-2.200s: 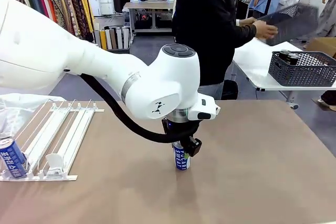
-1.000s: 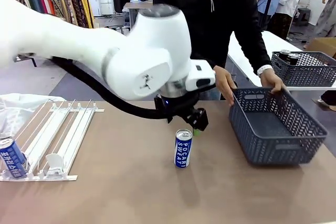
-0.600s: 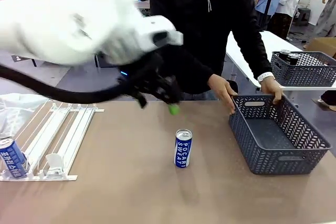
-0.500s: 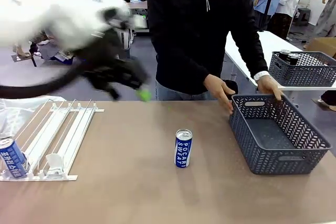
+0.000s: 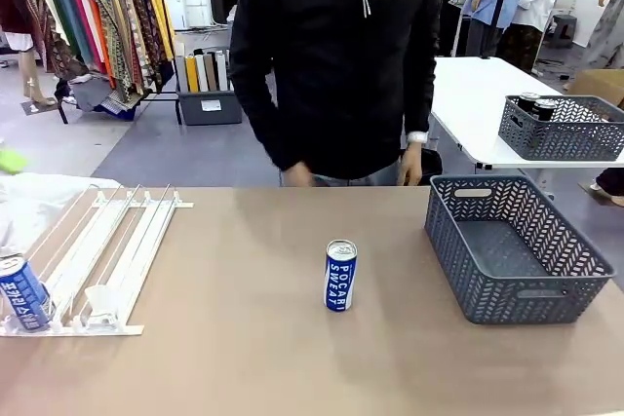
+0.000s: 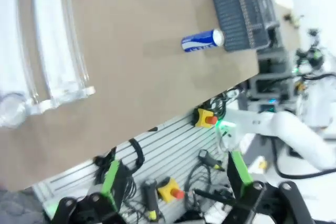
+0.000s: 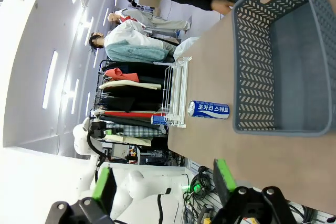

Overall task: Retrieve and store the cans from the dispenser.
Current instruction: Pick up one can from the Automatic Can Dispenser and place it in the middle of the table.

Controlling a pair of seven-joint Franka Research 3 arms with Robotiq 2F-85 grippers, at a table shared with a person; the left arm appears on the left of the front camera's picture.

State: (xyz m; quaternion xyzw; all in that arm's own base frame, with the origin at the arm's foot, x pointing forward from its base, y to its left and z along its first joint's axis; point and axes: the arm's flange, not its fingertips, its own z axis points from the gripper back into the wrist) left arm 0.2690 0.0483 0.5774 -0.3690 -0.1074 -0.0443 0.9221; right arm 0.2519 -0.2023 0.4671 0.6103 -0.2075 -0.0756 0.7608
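A blue Pocari Sweat can (image 5: 340,276) stands upright alone in the middle of the table; it also appears as the can (image 6: 202,40) and the can (image 7: 208,109). A second blue can (image 5: 21,291) rests at the near end of the white dispenser (image 5: 107,250) on the left, seen too as the can (image 7: 160,120) at the dispenser (image 7: 176,93). High above the table's near left, my left gripper (image 6: 173,174) is open and holds nothing. Off to the table's right side, my right gripper (image 7: 164,182) is open and holds nothing as well.
A grey lattice basket (image 5: 517,250) sits with nothing in it on the right of the table. A second basket (image 5: 561,129) with dark cans stands on the white table behind. A person (image 5: 336,65) stands at the far edge, arms lowered. White cloth (image 5: 34,197) lies at far left.
My left arm let go of the middle can, rose and swung away to the left out of the front view. The person set the grey basket down at the right and withdrew both hands.
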